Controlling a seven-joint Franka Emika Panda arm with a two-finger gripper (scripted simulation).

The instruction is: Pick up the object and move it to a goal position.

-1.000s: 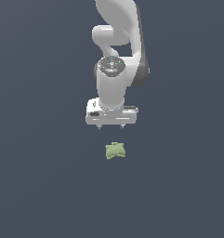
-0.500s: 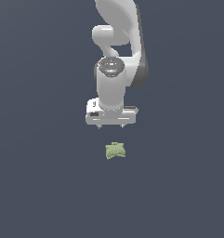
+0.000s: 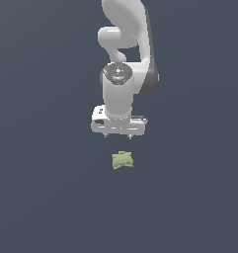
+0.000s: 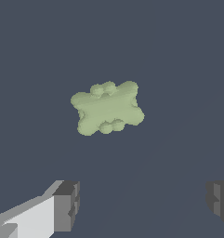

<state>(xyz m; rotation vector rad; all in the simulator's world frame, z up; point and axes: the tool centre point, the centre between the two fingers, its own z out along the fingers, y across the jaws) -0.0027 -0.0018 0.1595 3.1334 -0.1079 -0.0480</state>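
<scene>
The object (image 3: 122,160) is a small pale olive-green lumpy item lying on the dark floor. In the wrist view the object (image 4: 107,108) shows whole, with bumps along its edges. My gripper (image 3: 118,134) hangs above it in the exterior view, apart from it, with nothing held. In the wrist view my gripper (image 4: 143,207) has its two grey fingertips (image 4: 67,205) wide apart, so it is open. The object lies ahead of the fingertips, not between them.
The white arm (image 3: 126,59) rises behind the gripper. The dark grey floor (image 3: 46,197) spreads all around the object, with nothing else on it in view.
The gripper has moved slightly lower toward the object. The object has not moved.
</scene>
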